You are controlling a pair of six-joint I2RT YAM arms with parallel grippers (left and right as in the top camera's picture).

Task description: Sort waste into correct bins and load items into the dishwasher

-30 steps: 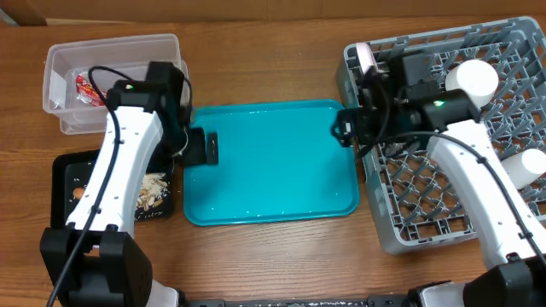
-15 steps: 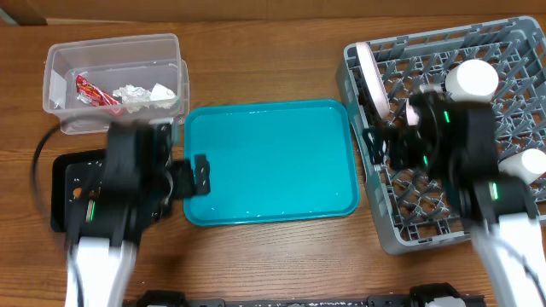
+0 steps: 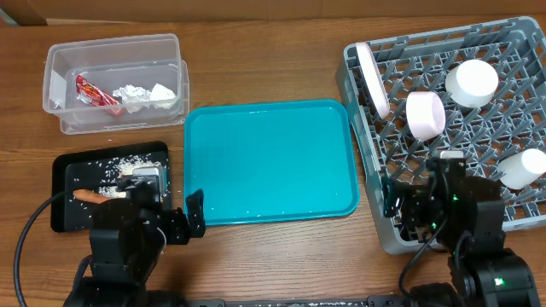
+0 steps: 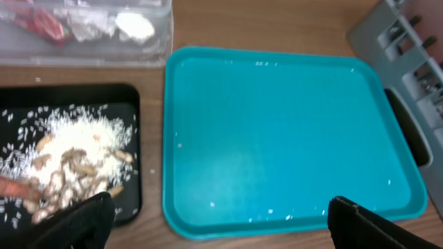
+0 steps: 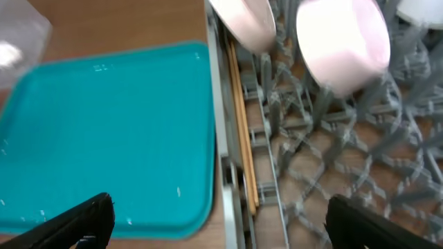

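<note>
The clear tub (image 3: 113, 53) at the back left holds the red wrapper (image 3: 88, 88) and white tissue (image 3: 143, 94). The black tray (image 3: 66, 173) holds rice scraps (image 3: 132, 164) and the carrot (image 3: 88, 194). The grey dish rack (image 3: 444, 136) holds an upright plate (image 3: 374, 78), a bowl (image 3: 425, 115) and two cups (image 3: 471, 83). The chopsticks (image 5: 242, 124) lie along its left wall. My left gripper (image 3: 183, 223) is open and empty at the teal tray's front left corner. My right gripper (image 3: 401, 209) is open and empty at the rack's front left.
The large teal serving tray (image 3: 273, 162) lies between the black tray and the rack, with only small white specks on it. Bare wooden table (image 3: 264, 51) shows behind it. Both arms are held well up at the table's front edge.
Both arms have pulled back from over the table to the front edge. The left left the tub and black tray area; the right left the rack's left wall.
</note>
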